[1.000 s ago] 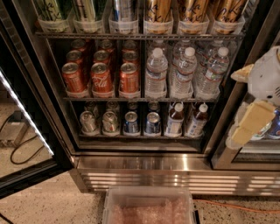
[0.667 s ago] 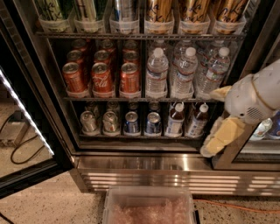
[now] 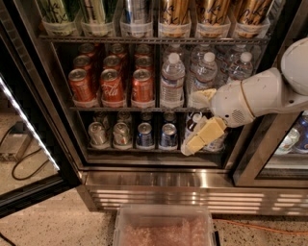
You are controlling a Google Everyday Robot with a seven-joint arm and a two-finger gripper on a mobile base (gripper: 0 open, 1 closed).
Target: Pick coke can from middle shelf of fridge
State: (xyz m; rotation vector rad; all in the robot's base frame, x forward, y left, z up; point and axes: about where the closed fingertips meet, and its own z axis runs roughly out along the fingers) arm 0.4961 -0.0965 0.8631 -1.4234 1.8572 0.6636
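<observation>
The fridge (image 3: pixel 159 178) stands open, its glass door with a white light strip (image 3: pixel 29 126) swung to the left. On the middle shelf (image 3: pixel 120 108) red coke cans stand in three lanes at the left; the front ones are a left can (image 3: pixel 81 86), a middle can (image 3: pixel 111 86) and a right can (image 3: pixel 143 85). My gripper (image 3: pixel 191 124) reaches in from the right on a white arm (image 3: pixel 260 96). It is open and empty, in front of the water bottles, to the right of the coke cans and slightly lower.
Water bottles (image 3: pixel 172 79) fill the right of the middle shelf. Silver and blue-and-silver cans (image 3: pixel 144 134) stand on the lower shelf, tall gold cans (image 3: pixel 173 12) on the top one. A clear plastic bin (image 3: pixel 163 229) sits on the floor in front. A second cooler door (image 3: pixel 284 149) is at right.
My arm has swung left and inward from the right edge of the view; the gripper now hangs before the water bottles. The cans have not moved.
</observation>
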